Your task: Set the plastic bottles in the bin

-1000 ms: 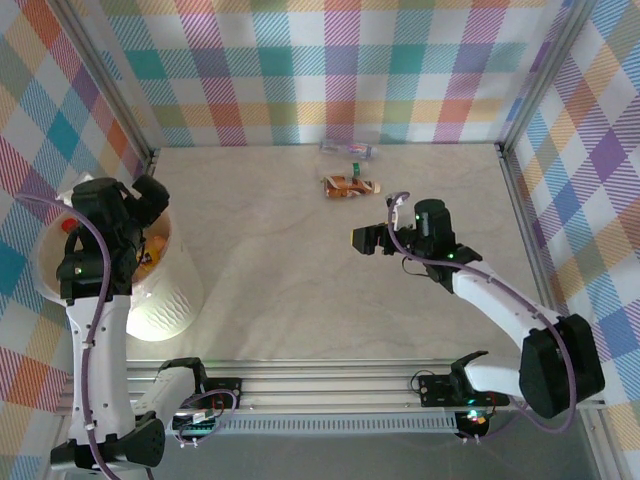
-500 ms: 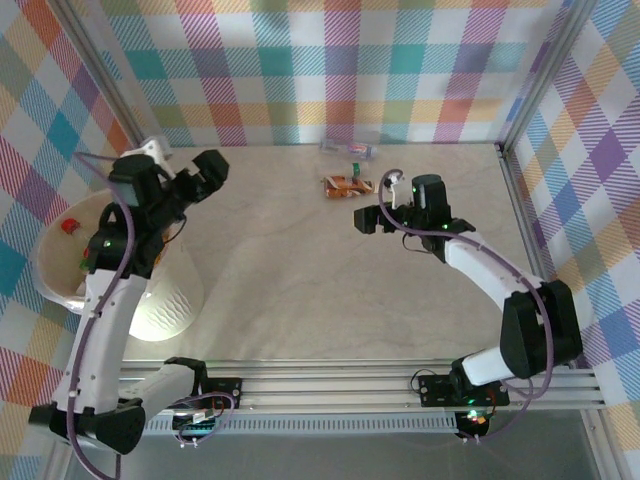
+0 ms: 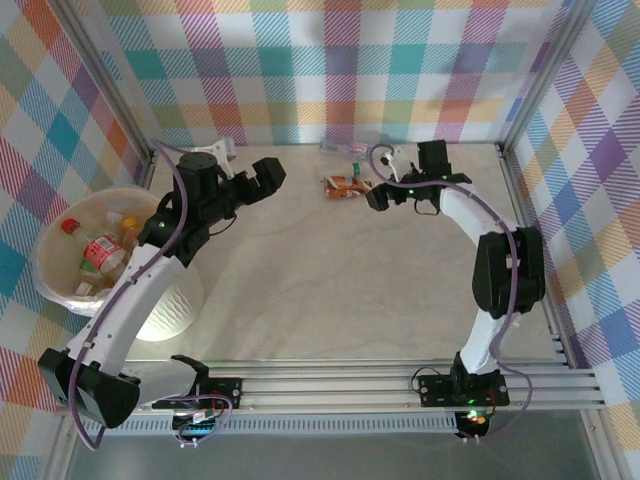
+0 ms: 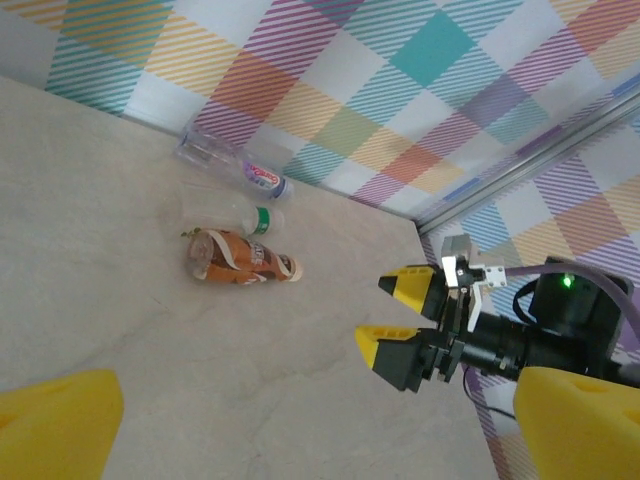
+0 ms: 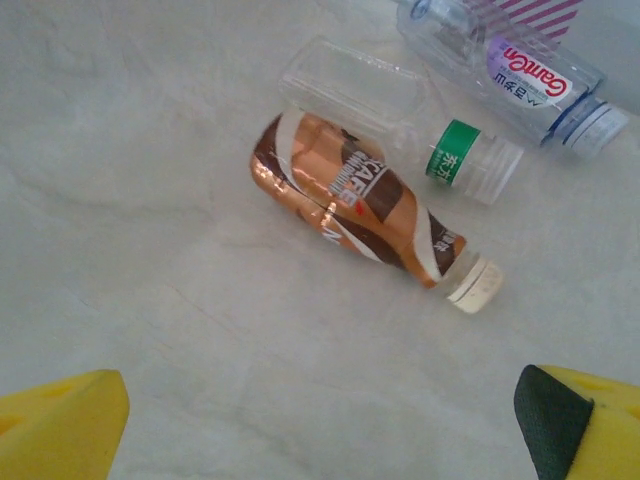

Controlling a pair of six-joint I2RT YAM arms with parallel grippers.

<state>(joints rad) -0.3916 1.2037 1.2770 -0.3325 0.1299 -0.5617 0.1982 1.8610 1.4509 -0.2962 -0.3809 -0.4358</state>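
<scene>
Right gripper (image 3: 372,195): jaws spread wide, nothing in them. It hangs just beside the brown-label bottle (image 5: 365,205), on that bottle's right in the overhead view. In the right wrist view the bottle lies ahead of the two yellow fingers (image 5: 60,425), roughly centred. Reads as a lined-up approach for the next pick, with the jaws wide enough to straddle the body.

Left gripper (image 3: 262,180): also released and empty. It is up over the table, left of the brown-label bottle, between it and the bin (image 3: 170,300). Its camera faces the bottle group, but it is held high, not lined up for a pick of its own.

Three plastic bottles lie on their sides on the table, clustered by the far wall.
- Brown-label bottle: clear plastic, brown/orange/white swirl wrap, cream cap.
- Green-label bottle (image 5: 400,115): right behind the brown-label bottle. Clear, looks empty, thin green band by a white cap. Touching or not, can't tell.
- Purple-label bottle (image 5: 510,70): beyond the brown-label bottle, nearest the wall. Clear, white and purple label, bluish cap.

The bin is well apart, left of the brown-label bottle at the table's left side. It is white with a ribbed wall and a pale peach inside. Several bottles are already in it, including a red-capped bottle (image 3: 95,252).

Judgement: mostly done, three to go. Round bodies lying flat may roll if a finger nudges them. The green-label bottle sits close enough to get bumped.
</scene>
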